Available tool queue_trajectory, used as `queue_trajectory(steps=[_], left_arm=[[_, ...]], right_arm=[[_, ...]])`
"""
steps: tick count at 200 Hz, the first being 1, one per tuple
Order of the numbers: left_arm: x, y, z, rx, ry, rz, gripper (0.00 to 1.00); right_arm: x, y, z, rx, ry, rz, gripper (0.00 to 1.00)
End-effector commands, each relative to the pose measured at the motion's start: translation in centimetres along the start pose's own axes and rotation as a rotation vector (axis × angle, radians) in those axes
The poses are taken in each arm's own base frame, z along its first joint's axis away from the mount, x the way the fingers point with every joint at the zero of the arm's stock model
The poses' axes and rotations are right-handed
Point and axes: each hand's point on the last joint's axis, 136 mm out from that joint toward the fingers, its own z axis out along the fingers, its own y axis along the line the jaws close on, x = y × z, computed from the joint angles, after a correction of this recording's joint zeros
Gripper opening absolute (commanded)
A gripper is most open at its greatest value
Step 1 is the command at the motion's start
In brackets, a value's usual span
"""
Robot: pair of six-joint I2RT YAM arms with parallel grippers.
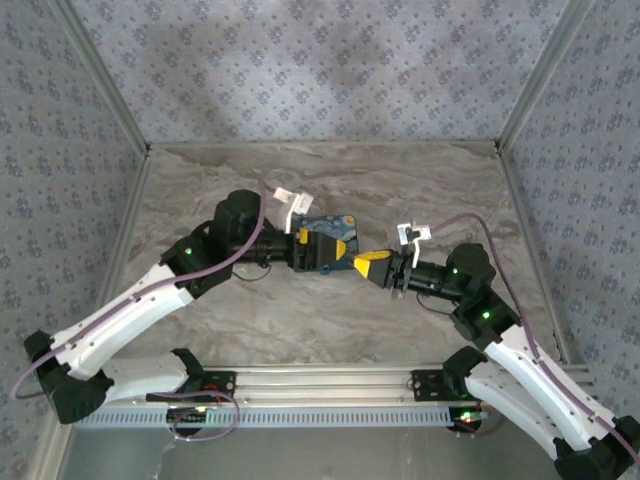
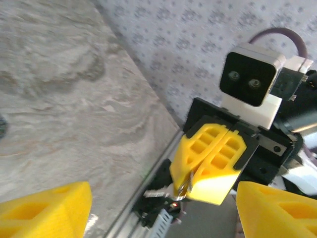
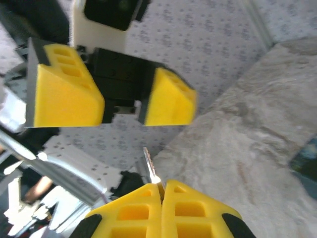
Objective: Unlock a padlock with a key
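My right gripper [image 1: 372, 265] is shut on a small silver key [image 3: 151, 168], whose toothed blade sticks out past the fingertips [image 3: 148, 198]. In the left wrist view the right gripper [image 2: 208, 166] faces me with the key [image 2: 183, 191] pinched between its yellow pads. My left gripper [image 1: 315, 252] hangs just left of it, above the table and open, with nothing between its fingers [image 2: 44, 210]. From the right wrist, the left gripper [image 3: 121, 106] shows wide apart beyond the key tip. The padlock is out of view.
A blue starry-night printed box [image 1: 335, 228] lies on the marble tabletop [image 1: 400, 190] right behind the left gripper; its corner [image 3: 306, 157] shows at the right wrist view's edge. Patterned walls close in three sides. An aluminium rail [image 1: 330, 380] runs along the near edge.
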Motion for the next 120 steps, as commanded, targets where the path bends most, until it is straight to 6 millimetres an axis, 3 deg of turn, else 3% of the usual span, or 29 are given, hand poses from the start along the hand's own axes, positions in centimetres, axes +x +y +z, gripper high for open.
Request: queue_trajectory(steps=[1, 37, 74, 120], left_arm=[[0.0, 2.1, -1.3, -0.104, -0.074, -0.003, 0.78], [4.1, 7.7, 0.1, -0.228, -0.058, -0.103, 0.79], [8.1, 12.2, 2.9, -0.309, -0.078, -0.157, 0.82], [9.6, 16.8, 5.3, -0.416, -0.081, -0.142, 0.85]], right_arm=[[-1.8, -1.7, -0.7, 0.151, -0.03, -0.067, 0.0], [-3.3, -7.2, -0.6, 0.413, 0.011, -0.129, 0.0], [-4.9, -13.6, 1.1, 0.6, 0.054, -0.185, 0.0], [-6.6, -20.9, 3.7, 0.759, 0.09, -0.197, 0.0]])
